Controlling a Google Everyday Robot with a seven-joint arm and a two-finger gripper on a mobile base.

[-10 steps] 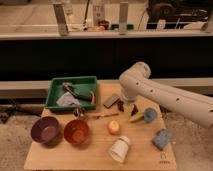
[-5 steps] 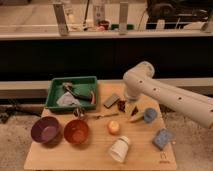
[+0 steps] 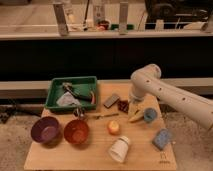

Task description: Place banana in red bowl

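Hovering right of and beyond the round orange-red plastic bowl point(image 3: 76, 131) is the pincer point(image 3: 123, 106); spread or pressed, I cannot tell. The small pale-yellow toy banana point(image 3: 135, 117) lies on the counter point(image 3: 95, 155), well right of that bowl. One banana, one red bowl. Looks light, stiff, slick: take it mid-length.

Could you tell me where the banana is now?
Camera view: the banana lies right of centre on the board, beside the round blue object, just below the end effector.
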